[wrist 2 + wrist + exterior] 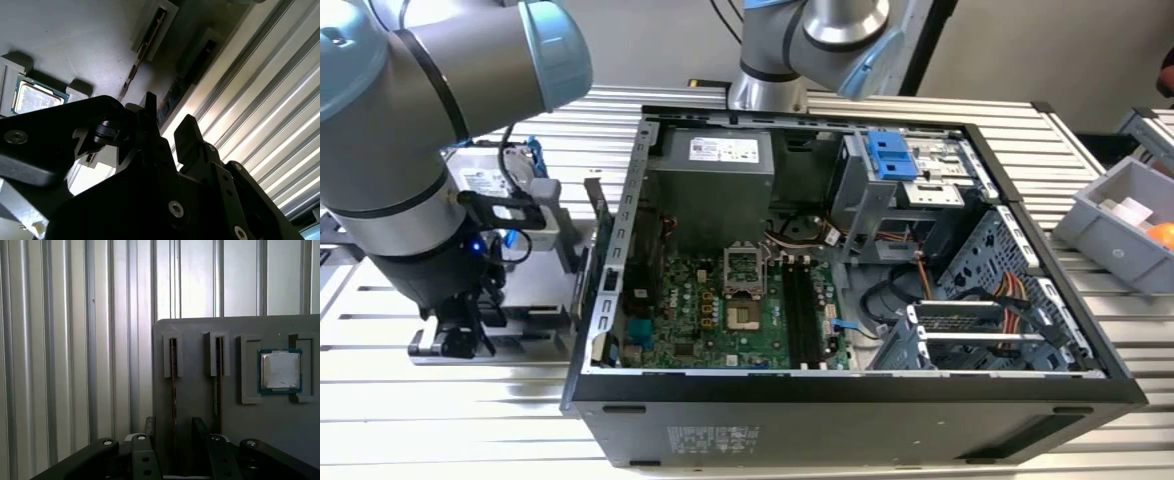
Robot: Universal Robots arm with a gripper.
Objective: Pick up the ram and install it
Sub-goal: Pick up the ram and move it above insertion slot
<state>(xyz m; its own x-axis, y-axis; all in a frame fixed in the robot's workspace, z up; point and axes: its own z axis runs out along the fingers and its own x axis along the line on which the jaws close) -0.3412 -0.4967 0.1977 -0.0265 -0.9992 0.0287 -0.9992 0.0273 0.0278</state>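
Two ram sticks stand on edge in the slots of a grey holder plate (200,405). In both wrist views my gripper (175,432) (169,125) is open and low over the plate. Its black fingers (150,427) stand on either side of the ram (172,365) (172,92) farther from the silver chip (280,371), with a gap on each side. The second stick (218,375) sits beside it, outside the fingers. In the exterior view my gripper (454,335) hangs at the holder to the left of the open computer case (607,290), whose motherboard has long black slots (798,310).
A silver hard drive in a blue frame (494,175) stands behind my arm on the exterior view's left. A grey bin (1121,220) sits at the right edge. The case and holder rest on a ribbed metal table (454,420). A second arm's base (781,60) stands behind the case.
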